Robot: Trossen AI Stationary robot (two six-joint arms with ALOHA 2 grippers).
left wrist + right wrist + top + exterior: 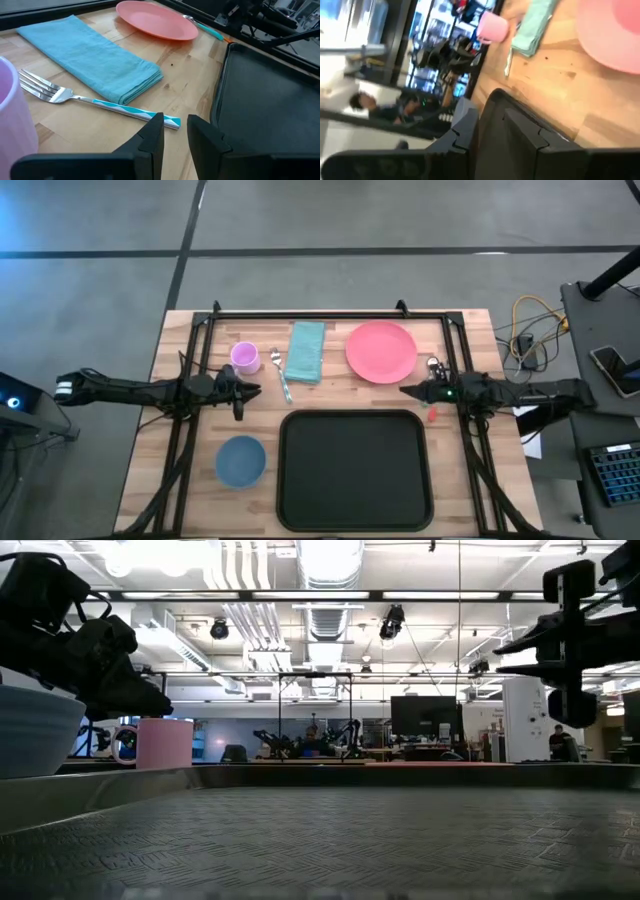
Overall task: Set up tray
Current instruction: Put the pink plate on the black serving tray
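Note:
The black tray [355, 470] lies at the table's near middle; it also shows in the left wrist view [270, 95]. Behind it, left to right, stand a pink cup [245, 357], a fork [280, 375] with a teal-patterned handle [135, 111], a folded teal napkin [307, 351] and a pink plate [381, 351]. A blue bowl [241, 460] sits left of the tray. My left gripper [255, 390] hovers near the fork's handle end, its fingers [152, 135] a narrow gap apart and empty. My right gripper [405, 390] hovers between plate and tray, narrowly open and empty.
A spoon with a teal handle [205, 27] lies on the table right of the plate, and a small red object [432, 415] lies by the tray's far right corner. A black frame [320, 313] runs along the table's far edge and sides.

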